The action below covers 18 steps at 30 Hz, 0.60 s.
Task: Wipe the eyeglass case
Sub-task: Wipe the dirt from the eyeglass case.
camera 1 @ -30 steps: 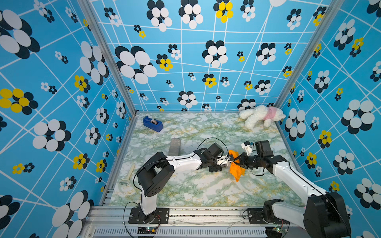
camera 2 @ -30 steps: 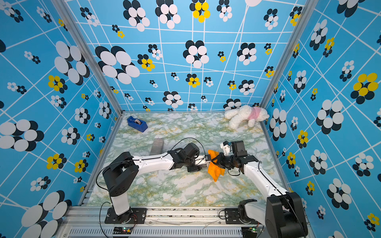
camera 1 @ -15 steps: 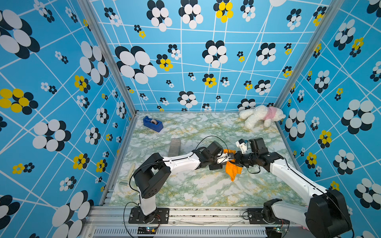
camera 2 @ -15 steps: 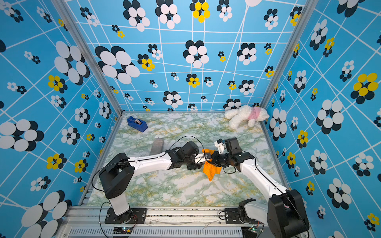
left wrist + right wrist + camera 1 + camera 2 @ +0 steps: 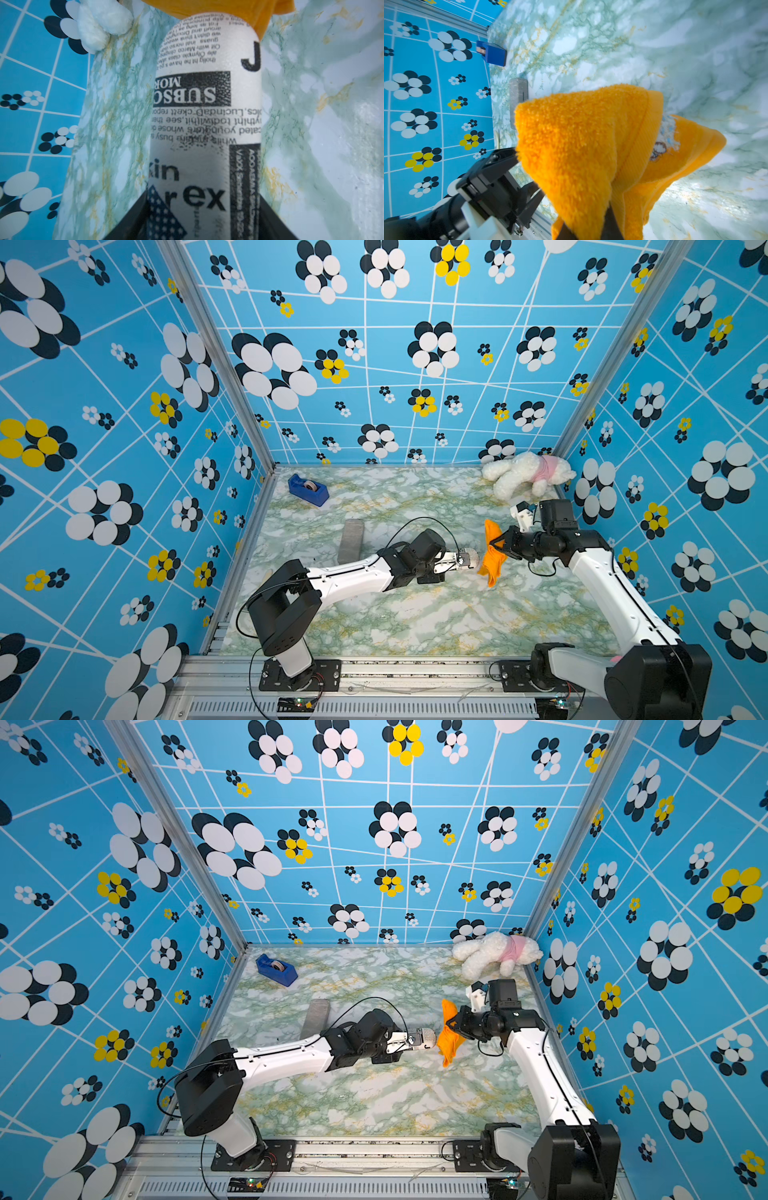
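**Item 1. Eyeglass case**
- Description: newsprint pattern with rounded ends.
- Position: about mid-desk, tilted with its free end lower, and it appears lifted clear of the desk.
- Hold: the left jaws pinch its near end.
- Reason, as a judgement: the far end juts free toward the right arm, so most of the shell is left open to the cloth.

**Item 2. Orange cloth**
- Description: terry, bunched.
- Hold: the right jaws are pressed together on its upper fold, and the rest hangs loose below.
- Lower corner: it hangs close to the desk, but contact cannot be told.
- Relation to the case: in both top views the cloth faces the case's free tip. In the left wrist view, orange overlaps that tip and appears to touch it.
- Reason, as a judgement: the bunching likely gives a padded wiping face.

**Item 3. Stage** (judgement)
- Wiping is in hand at the tip.
- The long printed sides lie bare of cloth.
- A case gripped by one end may pivot under sideways pressure.

**Item 4. Bystanders**
- Blue tape dispenser, near the back left corner.
- Grey block, beside the left arm.
- Plush toy, in the back right corner.
- All three lie well apart from the work and appear to have no part in it.
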### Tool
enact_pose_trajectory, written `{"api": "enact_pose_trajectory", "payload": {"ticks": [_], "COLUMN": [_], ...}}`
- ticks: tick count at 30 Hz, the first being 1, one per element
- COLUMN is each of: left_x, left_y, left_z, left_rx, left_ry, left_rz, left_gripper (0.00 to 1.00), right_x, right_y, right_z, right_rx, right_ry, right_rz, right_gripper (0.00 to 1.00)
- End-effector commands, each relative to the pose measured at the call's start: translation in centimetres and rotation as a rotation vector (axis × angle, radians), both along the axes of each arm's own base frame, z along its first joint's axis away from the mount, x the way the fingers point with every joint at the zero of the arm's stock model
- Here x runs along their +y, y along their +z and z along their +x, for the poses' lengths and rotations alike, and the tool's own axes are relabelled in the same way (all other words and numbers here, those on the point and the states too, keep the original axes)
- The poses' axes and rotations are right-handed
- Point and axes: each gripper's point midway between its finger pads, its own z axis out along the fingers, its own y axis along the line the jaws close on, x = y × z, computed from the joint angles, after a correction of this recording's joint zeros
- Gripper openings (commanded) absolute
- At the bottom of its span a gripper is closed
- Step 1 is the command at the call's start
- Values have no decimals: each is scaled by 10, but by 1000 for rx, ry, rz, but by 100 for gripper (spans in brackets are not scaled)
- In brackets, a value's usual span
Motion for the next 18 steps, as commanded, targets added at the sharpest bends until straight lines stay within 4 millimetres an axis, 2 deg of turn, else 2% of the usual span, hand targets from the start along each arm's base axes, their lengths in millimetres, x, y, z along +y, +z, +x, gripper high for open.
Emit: {"api": "enact_pose_trajectory", "payload": {"ticks": [1,3,5,8,13,15,18], "left_x": [3,0,-4,-14,-21,-22,-22], "left_y": [10,13,18,29,43,48,53], "left_z": [12,18,21,24,28,31,34], "left_rx": [-241,-366,-461,-563,-664,-709,-748], "left_ry": [-6,-1,-13,-26,-25,-15,-3], "left_rz": [94,134,141,145,133,125,119], "left_gripper": [17,16,17,17,16,17,17], "right_x": [11,23,36,68,101,105,94], "right_y": [45,60,63,46,5,-14,-36], "right_z": [10,16,19,13,12,8,5], "right_rx": [-50,-51,-31,46,109,148,177], "right_ry": [41,92,151,276,305,320,295], "right_rz": [60,66,51,19,53,40,-7], "right_gripper": [0,0,0,0,0,0,0]}}
